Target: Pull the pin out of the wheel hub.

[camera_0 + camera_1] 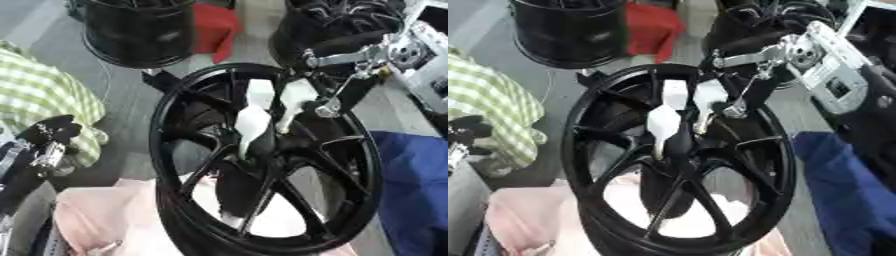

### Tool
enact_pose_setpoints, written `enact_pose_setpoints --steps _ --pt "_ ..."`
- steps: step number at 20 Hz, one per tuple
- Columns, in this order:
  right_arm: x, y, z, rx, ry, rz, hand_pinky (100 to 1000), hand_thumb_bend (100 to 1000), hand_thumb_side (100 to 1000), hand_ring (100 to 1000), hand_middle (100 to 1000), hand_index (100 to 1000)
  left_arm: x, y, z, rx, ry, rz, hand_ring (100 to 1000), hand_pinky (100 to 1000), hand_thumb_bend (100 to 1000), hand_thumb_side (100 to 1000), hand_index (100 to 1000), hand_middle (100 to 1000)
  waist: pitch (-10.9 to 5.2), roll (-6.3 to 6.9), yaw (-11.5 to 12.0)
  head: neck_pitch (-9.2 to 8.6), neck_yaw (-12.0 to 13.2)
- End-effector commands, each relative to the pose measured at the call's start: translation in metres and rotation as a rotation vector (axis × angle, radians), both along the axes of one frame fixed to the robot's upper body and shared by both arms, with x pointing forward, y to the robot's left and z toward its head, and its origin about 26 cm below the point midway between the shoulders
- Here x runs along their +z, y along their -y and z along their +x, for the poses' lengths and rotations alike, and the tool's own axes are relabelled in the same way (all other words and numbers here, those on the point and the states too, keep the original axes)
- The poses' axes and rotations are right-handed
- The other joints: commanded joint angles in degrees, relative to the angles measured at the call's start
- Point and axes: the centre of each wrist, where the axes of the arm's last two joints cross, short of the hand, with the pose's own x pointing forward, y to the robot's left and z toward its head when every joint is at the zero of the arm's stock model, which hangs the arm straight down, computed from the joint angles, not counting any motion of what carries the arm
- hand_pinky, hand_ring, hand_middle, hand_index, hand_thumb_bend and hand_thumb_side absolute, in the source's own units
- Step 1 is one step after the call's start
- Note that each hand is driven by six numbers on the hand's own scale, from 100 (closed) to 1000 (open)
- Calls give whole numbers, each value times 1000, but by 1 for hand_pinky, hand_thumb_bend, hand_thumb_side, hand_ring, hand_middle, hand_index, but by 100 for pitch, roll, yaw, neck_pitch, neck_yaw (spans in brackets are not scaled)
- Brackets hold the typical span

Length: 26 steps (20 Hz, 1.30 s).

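A black spoked wheel hub [350,150] lies face up in the middle of both views, on a pink cloth [105,215]. My right hand [254,122], black and silver with white covers, comes in from the upper right and reaches down to the hub. I cannot make out the pin itself there, so I cannot tell whether it is held. My left hand [48,132] shows as a dark shape at the left edge, well apart from the hub.
Two more black wheels stand behind, one at the back left [140,30] and one at the back right [337,25], with a red thing [214,27] between them. A green checked cloth [44,90] lies at the left and a blue cloth [416,190] at the right.
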Motion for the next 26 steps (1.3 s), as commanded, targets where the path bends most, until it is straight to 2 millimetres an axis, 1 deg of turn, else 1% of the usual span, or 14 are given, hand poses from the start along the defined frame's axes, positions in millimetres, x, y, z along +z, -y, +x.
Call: enact_pose_setpoints --steps 1,6,10,12,15,16,18,20,21,22,23,24,25,26 --pt "33 20 -11 -36 72 23 278 100 100 394 477 638 9 -2 -2 5 25 21 847 710 100 610 871 735 -127 19 -46 14 35" --pt "50 47 -26 -102 133 71 273 100 100 388 472 634 8 -4 -3 13 20 23 848 709 100 609 870 735 -175 8 -122 33 81" --pt "56 86 -50 -203 203 131 270 100 100 383 465 630 8 -5 -3 20 23 21 849 709 100 608 871 735 -177 27 -141 10 116" --pt "51 112 -65 -288 233 166 269 100 100 380 462 627 9 -5 -3 24 28 19 849 709 100 608 870 735 -158 43 -148 -22 155" --pt "35 154 -84 -455 265 213 269 100 100 378 457 623 9 -7 -3 36 34 18 849 709 100 607 870 735 -128 70 -186 -54 232" --pt "29 164 -89 -496 276 221 269 100 100 378 457 623 10 -7 -3 38 36 17 849 709 100 607 870 735 -122 74 -186 -61 238" --pt "25 170 -94 -527 292 227 269 100 100 378 457 623 10 -7 -2 38 37 17 849 709 100 607 870 735 -118 76 -180 -66 236" --pt "23 171 -96 -535 298 228 269 100 100 378 457 623 10 -7 -2 38 37 17 849 709 100 607 870 735 -117 77 -178 -67 235" --pt "21 173 -96 -546 298 233 381 100 100 465 482 667 10 -7 -3 44 40 13 850 709 100 607 870 736 -94 96 -202 -94 326" --pt "15 179 -95 -583 294 250 449 109 100 521 522 718 11 -9 -3 64 47 8 850 709 100 607 870 736 -54 124 -292 -132 455" --pt "5 188 -95 -635 287 273 640 222 183 702 704 868 11 -12 -4 83 51 4 851 709 100 607 870 736 -29 147 -420 -149 568" --pt "-7 198 -95 -695 279 297 682 262 235 743 754 889 11 -14 -4 101 53 -1 851 709 100 607 870 736 -7 180 -539 -161 661" --pt "-21 209 -96 -763 269 322 749 320 335 803 824 914 11 -14 -5 110 54 -4 851 709 100 608 870 736 3 202 -588 -166 703" --pt "-35 220 -97 -835 257 345 746 331 352 799 823 912 11 -14 -5 115 54 -8 851 709 100 607 870 736 8 231 -611 -168 737"
